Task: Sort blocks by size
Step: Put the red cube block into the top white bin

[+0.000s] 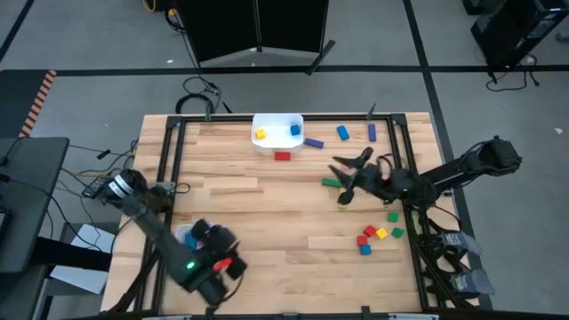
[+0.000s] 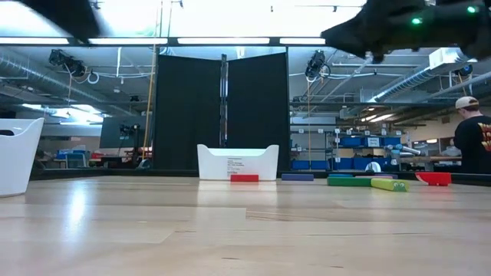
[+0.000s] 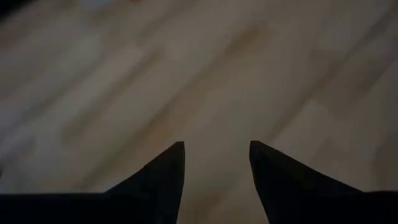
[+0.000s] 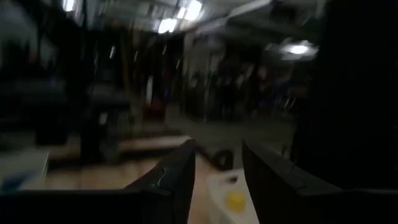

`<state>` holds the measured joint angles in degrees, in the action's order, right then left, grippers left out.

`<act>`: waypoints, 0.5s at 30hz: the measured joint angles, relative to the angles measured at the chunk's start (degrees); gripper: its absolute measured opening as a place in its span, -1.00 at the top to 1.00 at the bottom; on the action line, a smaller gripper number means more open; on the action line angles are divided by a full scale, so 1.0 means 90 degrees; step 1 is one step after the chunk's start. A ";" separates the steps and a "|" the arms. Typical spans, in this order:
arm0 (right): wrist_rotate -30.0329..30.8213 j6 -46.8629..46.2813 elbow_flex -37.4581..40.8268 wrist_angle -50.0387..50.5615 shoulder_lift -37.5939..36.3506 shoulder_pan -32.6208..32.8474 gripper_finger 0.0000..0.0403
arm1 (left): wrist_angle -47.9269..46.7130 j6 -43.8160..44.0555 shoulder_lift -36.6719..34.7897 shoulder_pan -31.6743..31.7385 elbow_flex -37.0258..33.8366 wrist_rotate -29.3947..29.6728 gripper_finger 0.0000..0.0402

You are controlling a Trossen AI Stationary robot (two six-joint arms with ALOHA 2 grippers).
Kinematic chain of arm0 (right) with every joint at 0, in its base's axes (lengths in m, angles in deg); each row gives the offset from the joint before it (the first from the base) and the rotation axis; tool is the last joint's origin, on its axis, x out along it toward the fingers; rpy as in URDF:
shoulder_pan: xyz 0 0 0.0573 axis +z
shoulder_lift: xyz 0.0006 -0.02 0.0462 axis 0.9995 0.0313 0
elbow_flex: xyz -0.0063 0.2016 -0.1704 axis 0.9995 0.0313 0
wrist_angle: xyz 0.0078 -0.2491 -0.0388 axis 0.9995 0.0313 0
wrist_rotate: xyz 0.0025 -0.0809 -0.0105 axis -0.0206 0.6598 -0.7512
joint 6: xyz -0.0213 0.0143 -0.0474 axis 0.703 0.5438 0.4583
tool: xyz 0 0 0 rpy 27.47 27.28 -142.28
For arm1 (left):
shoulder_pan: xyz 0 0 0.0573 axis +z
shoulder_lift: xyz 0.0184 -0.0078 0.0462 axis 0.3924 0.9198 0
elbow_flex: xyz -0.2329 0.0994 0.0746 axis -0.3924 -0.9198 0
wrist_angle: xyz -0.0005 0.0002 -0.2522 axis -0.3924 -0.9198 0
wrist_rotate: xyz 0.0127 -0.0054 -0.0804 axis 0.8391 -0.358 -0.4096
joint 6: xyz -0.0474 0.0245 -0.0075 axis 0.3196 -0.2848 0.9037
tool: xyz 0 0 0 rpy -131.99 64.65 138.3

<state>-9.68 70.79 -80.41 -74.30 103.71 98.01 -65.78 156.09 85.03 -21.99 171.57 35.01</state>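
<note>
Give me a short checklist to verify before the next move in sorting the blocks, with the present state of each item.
1. Left gripper empty: ok, fingers apart over bare wood, nothing between them.
2. Right gripper empty: ok, fingers spread, nothing between them.
3. White tray in place at the far edge: ok, it holds a yellow cube and a blue cube.
4. Blocks left to sort: not ok, the red bar and green bar lie loose.
5. Arms apart from each other: ok.
</note>
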 joint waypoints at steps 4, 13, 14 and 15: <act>-0.0027 -0.0296 -0.0919 0.2170 0.0210 0.0011 0.21 | 0.1158 -0.1661 -0.0001 0.0679 0.0000 0.0800 0.06; 0.0319 -0.2099 -0.2133 0.6639 0.0231 0.0281 0.16 | 0.5366 -0.6558 0.0137 0.1830 0.0000 0.0608 0.06; 0.0298 -0.2408 -0.2193 0.7019 0.0209 0.0349 0.16 | 0.5615 -0.6909 0.0158 0.1911 0.0000 0.0452 0.06; 0.0179 -0.2717 -0.2228 0.7378 0.0190 0.0432 0.16 | 0.5829 -0.7181 0.0197 0.2010 -0.0007 0.0293 0.06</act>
<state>-8.07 46.34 -100.46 -7.89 105.42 101.90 -13.32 91.46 86.80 -3.89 171.50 37.64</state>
